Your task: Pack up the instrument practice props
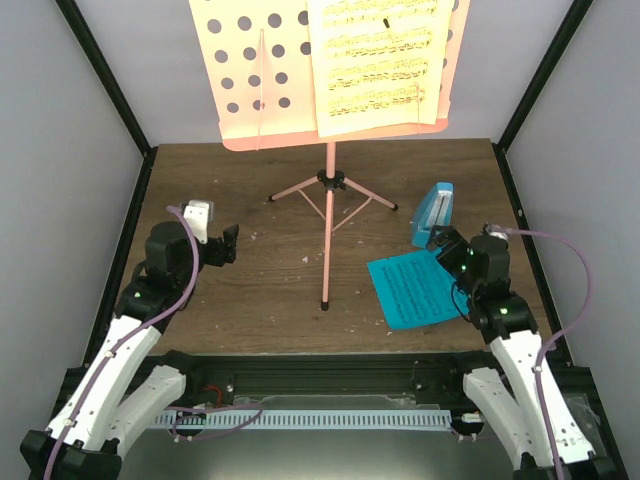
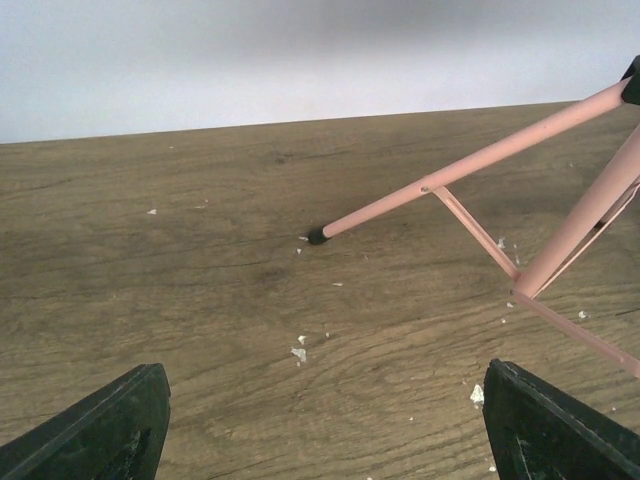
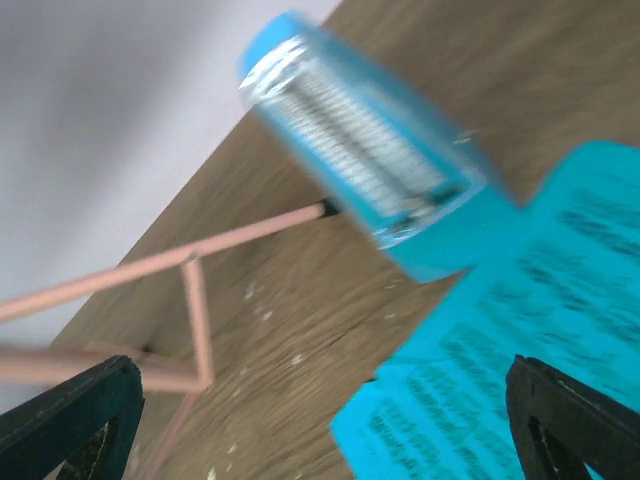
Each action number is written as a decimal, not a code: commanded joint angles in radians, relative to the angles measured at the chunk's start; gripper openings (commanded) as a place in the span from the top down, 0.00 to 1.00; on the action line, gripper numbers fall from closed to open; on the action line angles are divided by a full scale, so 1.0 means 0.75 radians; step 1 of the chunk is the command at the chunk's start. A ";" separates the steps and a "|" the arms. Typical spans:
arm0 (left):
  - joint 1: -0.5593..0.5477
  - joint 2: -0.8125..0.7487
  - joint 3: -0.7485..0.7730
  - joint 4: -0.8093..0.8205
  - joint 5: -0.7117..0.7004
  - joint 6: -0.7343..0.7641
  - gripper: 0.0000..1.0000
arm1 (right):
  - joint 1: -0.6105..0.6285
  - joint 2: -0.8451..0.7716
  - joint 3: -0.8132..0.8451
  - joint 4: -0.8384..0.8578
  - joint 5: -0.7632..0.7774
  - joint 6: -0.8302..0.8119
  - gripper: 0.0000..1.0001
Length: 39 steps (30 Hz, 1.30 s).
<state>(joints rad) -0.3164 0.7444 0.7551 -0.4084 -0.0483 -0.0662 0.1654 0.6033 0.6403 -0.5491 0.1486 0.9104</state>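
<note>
The salmon-pink music stand [image 1: 328,230] rises from its tripod at mid-table, and its hole-punched desk [image 1: 255,80] carries a yellow music sheet [image 1: 380,65]. A blue music sheet [image 1: 415,290] lies flat at the right, with the small blue metronome [image 1: 432,215] upright just behind it. My right gripper [image 1: 445,250] hovers over the sheet's far edge, open and empty. In the right wrist view, the metronome [image 3: 360,160] and sheet [image 3: 520,350] are blurred. My left gripper [image 1: 225,245] is open over bare wood at the left; in its wrist view the gripper [image 2: 325,420] faces a stand leg [image 2: 470,165].
Grey walls and black frame posts [image 1: 105,75] close in the wooden table [image 1: 250,290] on the left, right and back. White flecks [image 2: 298,352] dot the wood. A black rail with a white cable strip [image 1: 320,418] runs along the near edge between the arm bases.
</note>
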 commanded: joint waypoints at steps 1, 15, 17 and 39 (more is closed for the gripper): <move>0.005 0.009 -0.011 0.021 0.012 0.007 0.13 | -0.010 0.083 -0.031 0.375 -0.536 -0.313 0.00; 0.004 -0.008 -0.005 0.027 0.031 0.013 0.13 | 0.002 0.727 0.080 1.391 -1.208 -0.369 0.00; 0.005 -0.019 -0.003 0.026 0.031 0.014 0.13 | 0.018 0.827 0.154 1.437 -1.217 -0.347 0.00; 0.005 -0.046 -0.005 0.024 0.032 0.017 0.13 | 0.224 1.496 0.750 1.888 -1.454 -0.534 0.04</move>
<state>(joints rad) -0.3164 0.7090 0.7525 -0.4049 -0.0326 -0.0658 0.3122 1.6867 1.0954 0.8398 -0.9192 0.5747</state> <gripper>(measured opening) 0.869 0.971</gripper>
